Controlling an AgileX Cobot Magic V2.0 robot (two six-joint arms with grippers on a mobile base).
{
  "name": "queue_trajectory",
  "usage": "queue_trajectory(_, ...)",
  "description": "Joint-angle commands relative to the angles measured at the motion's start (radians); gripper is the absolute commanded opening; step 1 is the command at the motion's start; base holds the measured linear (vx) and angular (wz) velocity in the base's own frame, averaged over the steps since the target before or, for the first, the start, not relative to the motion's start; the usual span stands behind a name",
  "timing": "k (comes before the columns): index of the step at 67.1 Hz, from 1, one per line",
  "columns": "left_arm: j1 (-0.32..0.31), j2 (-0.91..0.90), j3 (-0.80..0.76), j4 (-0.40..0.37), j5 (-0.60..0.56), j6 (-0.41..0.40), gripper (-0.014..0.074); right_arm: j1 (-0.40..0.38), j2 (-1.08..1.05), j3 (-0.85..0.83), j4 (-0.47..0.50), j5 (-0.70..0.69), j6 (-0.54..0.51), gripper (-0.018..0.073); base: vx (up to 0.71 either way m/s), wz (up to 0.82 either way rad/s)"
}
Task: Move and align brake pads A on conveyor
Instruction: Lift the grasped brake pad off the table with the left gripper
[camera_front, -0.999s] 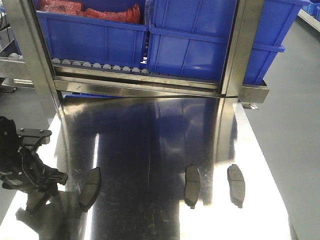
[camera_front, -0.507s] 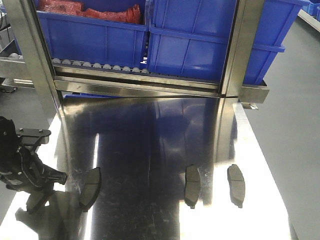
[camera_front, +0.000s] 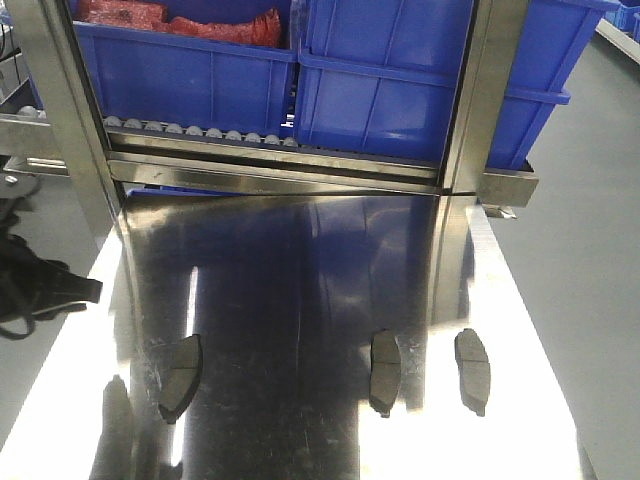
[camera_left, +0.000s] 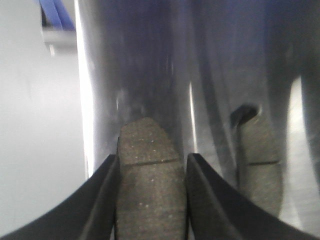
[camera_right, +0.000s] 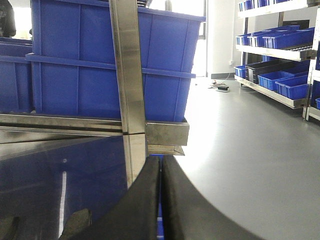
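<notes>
In the left wrist view my left gripper (camera_left: 152, 159) is shut on a brake pad (camera_left: 150, 185), a dark grey oblong with a groove across it, held over the left part of the steel tabletop (camera_left: 145, 75). Another brake pad (camera_left: 257, 162) lies on the steel to its right. The front view shows three brake pads on the tabletop: one at the left (camera_front: 180, 375), one in the middle (camera_front: 385, 370) and one at the right (camera_front: 472, 368). Only part of my left arm (camera_front: 40, 290) shows there, at the left edge. My right gripper (camera_right: 160, 160) is shut on nothing. The conveyor is out of view.
Blue bins (camera_front: 380, 90) stand on a roller rack behind steel posts (camera_front: 480, 100) at the table's far end. One bin holds red material (camera_front: 180, 20). Grey floor (camera_front: 590, 280) lies beyond both sides of the table. Shelves with more blue bins (camera_right: 280, 40) stand far right.
My left arm has pulled away upward from beside the left pad, and its gripper is still partly in the front view. The three pads on the table have not moved.
</notes>
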Motion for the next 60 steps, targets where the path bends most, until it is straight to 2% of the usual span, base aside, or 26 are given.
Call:
queue_trajectory(1,0.0,-0.134,0.032,-0.013,-0.11,-0.011,-0.0006,-0.005,-0.007,0.011,-0.008,-0.073,-0.009,-0.0012,0.0,0.0)
queue_trajectory(15,0.0,-0.336,0.168,-0.02,-0.178,-0.011,-0.0006,-0.005,-0.007,0.011,-0.008,-0.073,-0.009,-0.0012,0.0,0.0)
queue_trajectory(28,0.0,-0.552,0.334,-0.098,-0.366,-0.011,-0.0006,-0.005,-0.007,0.011,-0.008,-0.073,-0.009,-0.0012,0.0,0.0)
queue_trajectory(43,0.0,-0.749,0.472,-0.1,-0.481,-0.011,-0.0006,-0.005,-0.007,0.011,-0.008,-0.073,-0.009,-0.0012,0.0,0.0)
queue_trajectory(60,0.0,-0.86,0.577,-0.097,-0.604,-0.01,-0.0006,-0.005,-0.007,0.011,-0.008,-0.073,-0.009,-0.0012,0.0,0.0)
